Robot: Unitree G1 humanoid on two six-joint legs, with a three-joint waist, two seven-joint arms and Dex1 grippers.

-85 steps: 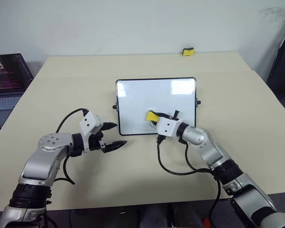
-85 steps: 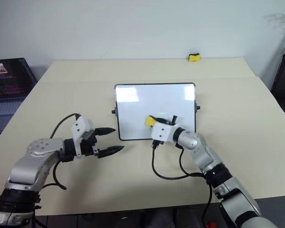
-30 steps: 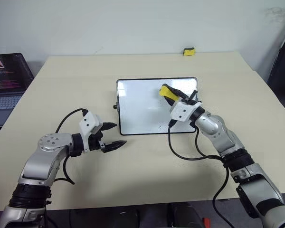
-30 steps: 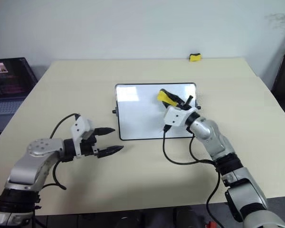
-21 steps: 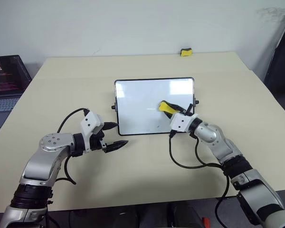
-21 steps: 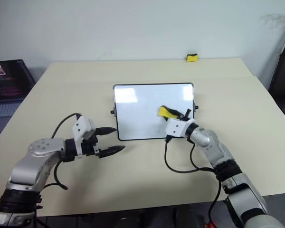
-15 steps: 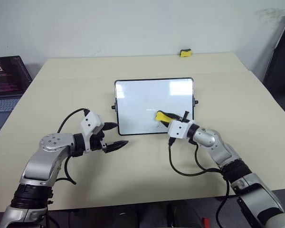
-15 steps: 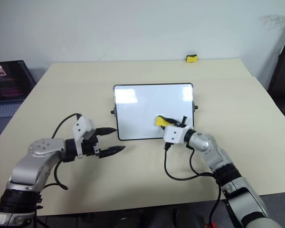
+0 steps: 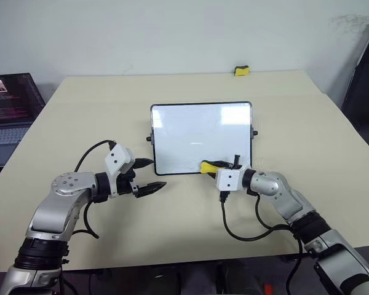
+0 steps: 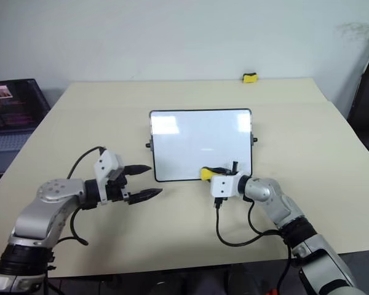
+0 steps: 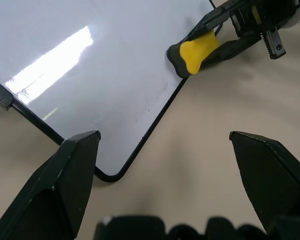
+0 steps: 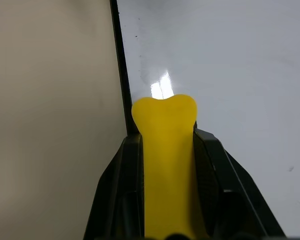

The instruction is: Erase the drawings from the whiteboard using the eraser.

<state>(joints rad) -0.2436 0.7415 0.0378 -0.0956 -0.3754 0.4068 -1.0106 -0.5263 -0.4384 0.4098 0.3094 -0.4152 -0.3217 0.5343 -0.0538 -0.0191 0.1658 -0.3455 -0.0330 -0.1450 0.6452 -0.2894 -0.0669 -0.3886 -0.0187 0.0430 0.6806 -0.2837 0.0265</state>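
Whiteboard [image 9: 200, 138] sits mid-frame, its surface apparently clean. We note the right gripper [image 9: 214, 166], clamped on the eraser [image 9: 207, 166], has dropped from the board's upper right to its lower edge — the wipe looks nearly finished. Left gripper [image 9: 149, 174] hangs open, lower left. Faint residual marks — we cannot rule them out.

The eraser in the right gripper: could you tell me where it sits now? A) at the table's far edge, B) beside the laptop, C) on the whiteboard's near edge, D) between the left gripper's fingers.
C: the eraser, clamped in the right gripper, lies over the near frame of the whiteboard.
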